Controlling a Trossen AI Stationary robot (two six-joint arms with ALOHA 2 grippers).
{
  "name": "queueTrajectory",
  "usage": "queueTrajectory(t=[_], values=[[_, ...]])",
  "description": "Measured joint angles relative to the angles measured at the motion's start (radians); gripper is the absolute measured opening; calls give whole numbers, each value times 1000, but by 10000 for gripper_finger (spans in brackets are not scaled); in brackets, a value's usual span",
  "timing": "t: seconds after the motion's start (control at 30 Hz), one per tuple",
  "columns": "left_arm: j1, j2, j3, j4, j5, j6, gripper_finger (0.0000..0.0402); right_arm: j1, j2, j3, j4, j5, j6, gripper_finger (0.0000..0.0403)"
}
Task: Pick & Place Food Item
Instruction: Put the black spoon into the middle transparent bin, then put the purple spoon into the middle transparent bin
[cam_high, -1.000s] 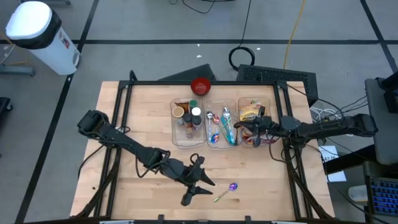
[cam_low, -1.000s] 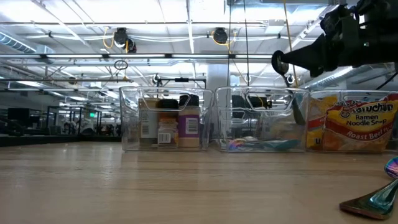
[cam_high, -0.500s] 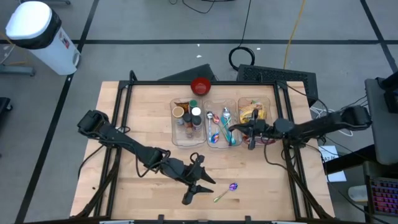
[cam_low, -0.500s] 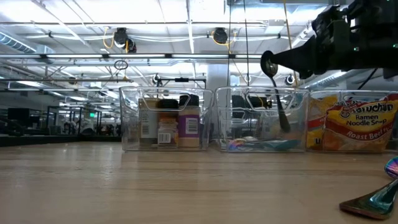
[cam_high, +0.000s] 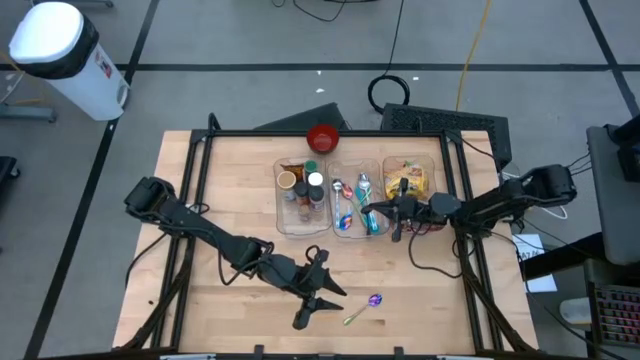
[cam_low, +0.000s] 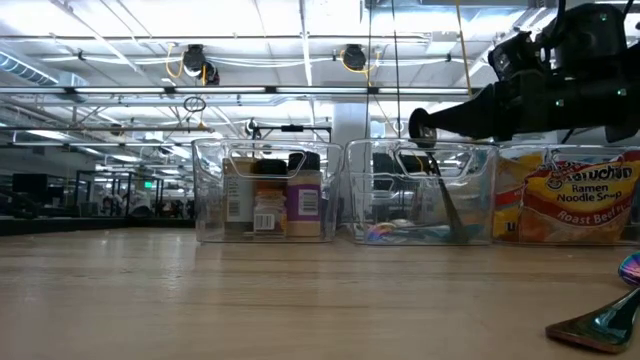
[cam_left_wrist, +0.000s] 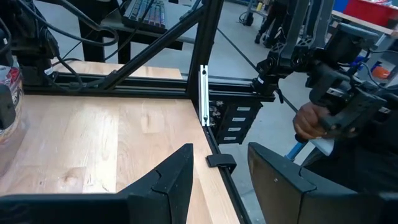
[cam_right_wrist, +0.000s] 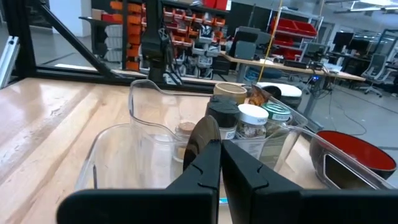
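Note:
My right gripper (cam_high: 368, 212) hangs over the middle clear bin (cam_low: 380, 190) of utensils, shut on a dark spoon (cam_low: 445, 195). A ramen noodle packet (cam_high: 403, 180) stands in the right bin (cam_low: 505, 190). Spice jars (cam_high: 305, 190) fill the left bin. Near the table's front edge my left gripper (cam_high: 315, 290) hovers open with nothing between its fingers (cam_left_wrist: 174, 180). An iridescent spoon (cam_high: 365, 307) lies flat on the table just to its right. My right gripper pinches the dark spoon between its two fingers just below the bowl (cam_right_wrist: 205, 138), which sticks out past the fingertips. The fingers lie about level, coming from the table's right. The handle (cam_low: 450, 215) hangs slanting down into the middle bin.
A red bowl (cam_high: 322, 137) sits behind the bins at the far edge. A black frame runs round the table (cam_high: 200, 250). Beyond the table's front edge a person's hand (cam_left_wrist: 308, 121) holds a controller. Bare wood lies left of the bins and along the front.
My right gripper has moved toward the table's left edge and down, from over the right bin to over the middle bin, staying shut on the dark spoon. The spoon's handle has come down with it into the middle bin.

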Motion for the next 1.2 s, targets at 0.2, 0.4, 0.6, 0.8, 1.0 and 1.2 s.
queueTrajectory(t=[0.2,0.4,0.6,0.8,1.0,1.2], values=[[0,0,0,-1,0,0,159,-1,-4,0,8,28,-5,15],[0,0,0,-1,0,0,159,-1,-4,-1,8,51,-39,92],[0,0,0,-2,0,1,159,10,-4,-1,34,106,-49,193],[0,0,0,-3,0,1,159,69,-50,-1,61,108,-48,248],[0,0,0,-8,-1,1,159,209,-158,85,-145,102,7,250],[0,0,0,-9,-1,0,159,441,-166,427,-942,101,164,248]])
